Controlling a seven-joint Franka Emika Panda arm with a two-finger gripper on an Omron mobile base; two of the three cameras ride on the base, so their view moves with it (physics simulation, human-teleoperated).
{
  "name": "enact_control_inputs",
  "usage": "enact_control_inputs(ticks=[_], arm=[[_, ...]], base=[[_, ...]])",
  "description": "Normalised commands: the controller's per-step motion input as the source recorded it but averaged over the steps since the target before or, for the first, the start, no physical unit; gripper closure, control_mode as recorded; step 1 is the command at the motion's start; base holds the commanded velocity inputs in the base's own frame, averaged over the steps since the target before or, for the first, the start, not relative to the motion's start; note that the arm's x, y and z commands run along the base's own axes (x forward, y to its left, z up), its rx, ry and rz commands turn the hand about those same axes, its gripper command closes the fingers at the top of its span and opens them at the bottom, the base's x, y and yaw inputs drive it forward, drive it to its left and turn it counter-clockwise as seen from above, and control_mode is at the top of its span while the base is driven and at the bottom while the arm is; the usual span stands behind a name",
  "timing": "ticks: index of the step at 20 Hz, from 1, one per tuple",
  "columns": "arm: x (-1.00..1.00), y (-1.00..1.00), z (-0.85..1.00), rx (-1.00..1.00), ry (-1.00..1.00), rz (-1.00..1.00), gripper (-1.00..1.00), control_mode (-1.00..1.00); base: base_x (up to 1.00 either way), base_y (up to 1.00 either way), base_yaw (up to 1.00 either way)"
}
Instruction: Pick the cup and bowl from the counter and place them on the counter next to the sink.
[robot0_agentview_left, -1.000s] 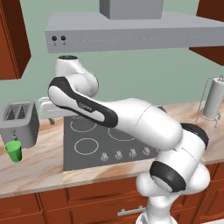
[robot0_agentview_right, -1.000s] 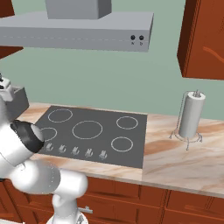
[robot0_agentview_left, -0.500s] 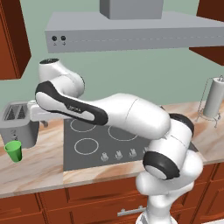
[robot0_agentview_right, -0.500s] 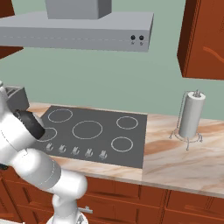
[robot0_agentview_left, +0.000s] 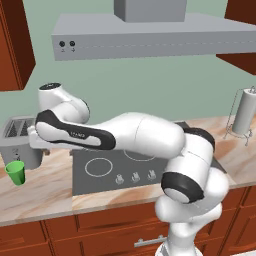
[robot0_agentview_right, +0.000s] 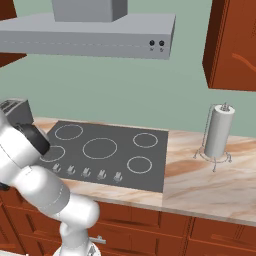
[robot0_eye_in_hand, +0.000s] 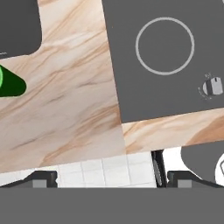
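The green cup stands upright on the marbled counter, just in front of the toaster. In the hand view the cup shows at the left edge, lying sideways in the picture. My arm reaches far left, and its hand hovers over the counter between the toaster and the stovetop, to the right of the cup and above it. My gripper is open, with nothing between its fingertips. Bare counter lies below it. The bowl and the sink are out of view.
A grey toaster stands behind the cup against the wall. The dark stovetop fills the middle of the counter, with a range hood above it. A paper towel holder stands at the right. Wooden cabinets run below.
My arm has swung further left, carrying the hand from over the stovetop's left side towards the toaster and the cup. The gripper has stayed open.
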Motion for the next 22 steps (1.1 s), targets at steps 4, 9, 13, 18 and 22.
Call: enact_control_inputs(ticks=[4, 9, 13, 18, 22], arm=[[0.19, 0.40, -0.52, 0.09, 0.00, 0.00, -1.00, -1.00], [0.28, 0.26, -0.29, 0.03, 0.00, 0.00, -1.00, -1.00], [0.39, 0.11, -0.09, 0.00, 0.00, 0.00, -1.00, -1.00], [0.34, 0.29, 0.00, -0.03, 0.05, 0.00, -1.00, -1.00], [0.29, 0.30, 0.00, -0.02, 0.06, 0.00, -1.00, -1.00]], base=[[0.00, 0.00, 0.00], [0.00, 0.00, 0.00], [0.00, 0.00, 0.00], [0.00, 0.00, 0.00], [0.00, 0.00, 0.00]])
